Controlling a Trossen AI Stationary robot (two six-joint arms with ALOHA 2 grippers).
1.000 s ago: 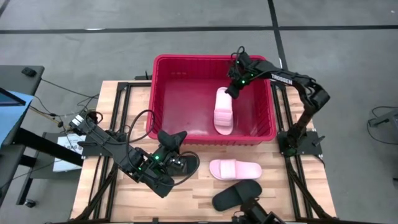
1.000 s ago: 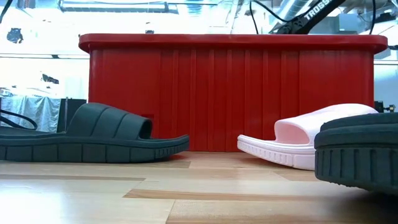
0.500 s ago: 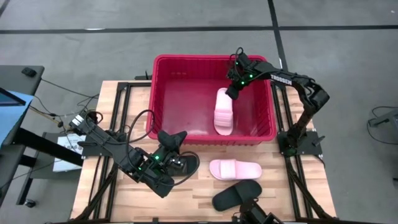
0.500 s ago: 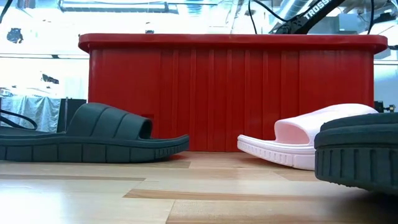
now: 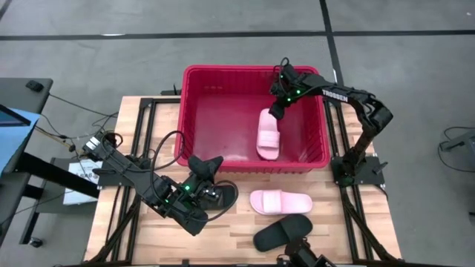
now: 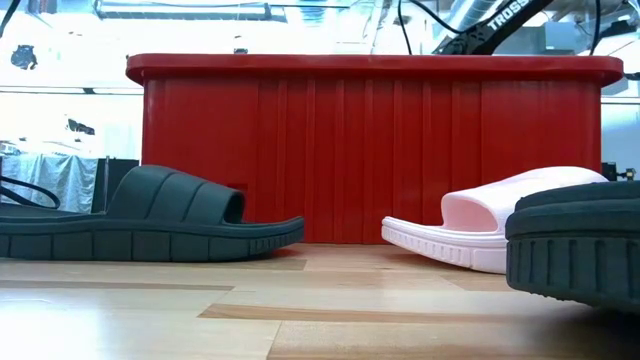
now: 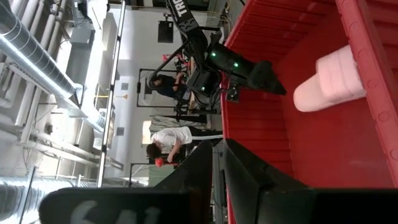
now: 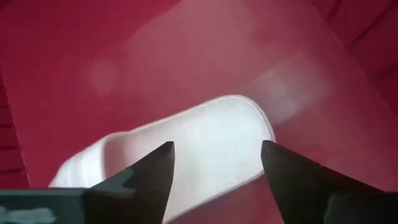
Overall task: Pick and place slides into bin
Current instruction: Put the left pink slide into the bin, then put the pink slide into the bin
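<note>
One pink slide [image 5: 268,134] lies flat in the bin [image 5: 199,74], toward its right side. Three are left on the bench [image 5: 133,111]: a second pink one [image 5: 279,201], a black one [image 5: 282,233] near the front edge, and another black one [image 6: 150,217] at our left pincer [image 5: 211,178], which is shut on nothing, well above it. So we judge the task about a quarter done. Our right pincer [image 8: 214,165] hangs spread and empty above the binned slide. The slides are thick-soled, each with a single wide strap.
</note>
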